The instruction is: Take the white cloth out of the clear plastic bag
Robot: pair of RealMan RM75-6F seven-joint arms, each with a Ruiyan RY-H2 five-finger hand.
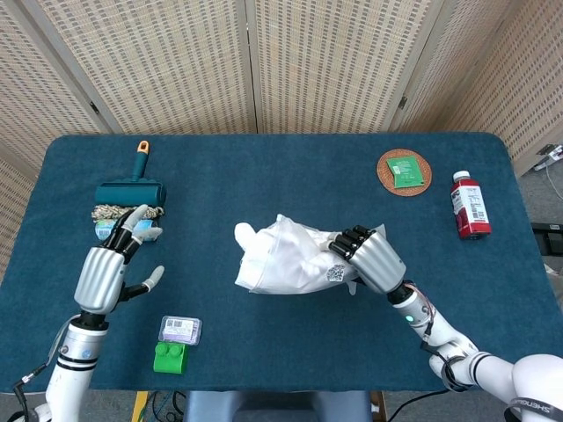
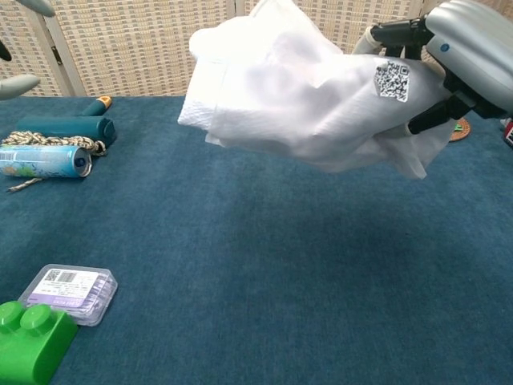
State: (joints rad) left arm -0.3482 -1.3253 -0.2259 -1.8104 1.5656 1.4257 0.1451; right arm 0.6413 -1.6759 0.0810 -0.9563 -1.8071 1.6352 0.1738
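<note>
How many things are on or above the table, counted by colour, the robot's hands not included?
White: 1, bagged cloth
Teal: 2, lint roller, can
Beige: 1, rope
Green: 2, brick, packet
Clear: 1, box
Brown: 1, coaster
Red: 1, bottle
Total: 9

The right hand [image 1: 376,261] grips one end of the bag [image 1: 339,264], with the white cloth [image 1: 281,258] bunched inside and sticking out to the left, near the middle of the blue desk [image 1: 264,176]. The left hand [image 1: 107,274] hangs empty, fingers spread, just below a lint roller [image 1: 132,186], a rope coil [image 1: 114,212] and a can [image 1: 113,230]. Nearby lie a clear box [image 1: 179,330] and a green block [image 1: 171,359]. Far right stand a coaster [image 1: 404,170] and a red bottle [image 1: 469,205].
</note>
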